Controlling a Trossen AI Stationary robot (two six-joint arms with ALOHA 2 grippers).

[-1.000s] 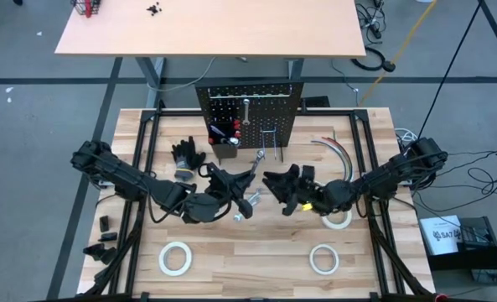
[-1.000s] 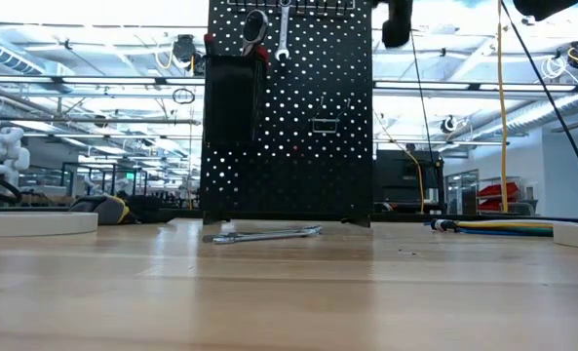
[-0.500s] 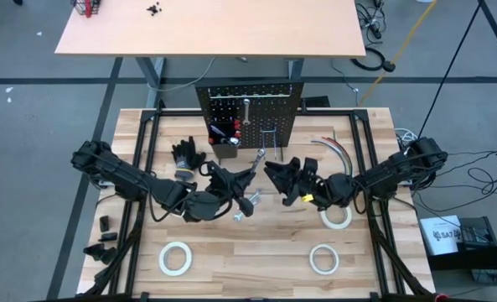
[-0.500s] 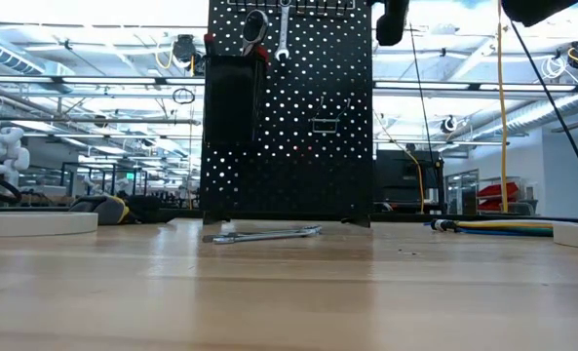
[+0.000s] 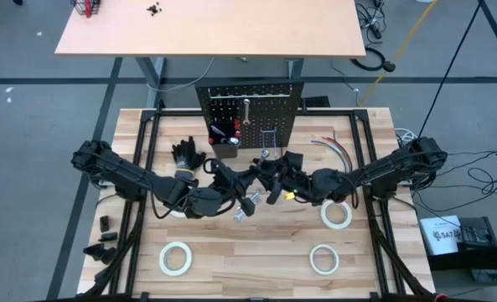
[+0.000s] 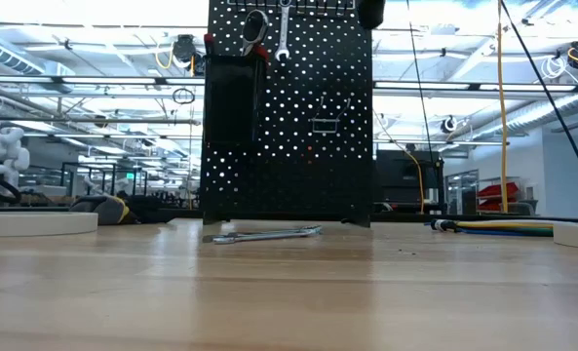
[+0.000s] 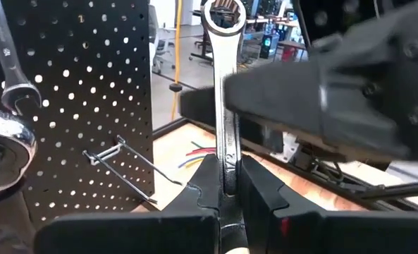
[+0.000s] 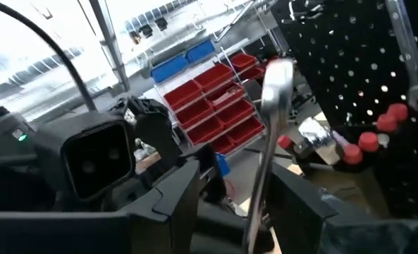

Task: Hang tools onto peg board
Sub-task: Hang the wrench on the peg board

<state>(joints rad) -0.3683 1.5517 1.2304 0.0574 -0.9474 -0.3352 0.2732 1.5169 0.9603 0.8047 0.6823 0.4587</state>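
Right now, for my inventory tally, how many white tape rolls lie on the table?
4 tape rolls: one near the front edge at left, one near the front edge at right, one farther back at right, one farther back at left, partly hidden under the left arm. Others may be hidden.

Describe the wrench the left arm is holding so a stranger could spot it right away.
Find the black peg board at the table's far edge. Just in front of it the two arms meet; the left tool grips a silver wrench upright, ring end up. Unlike the wrench hanging on the board, this one is held.
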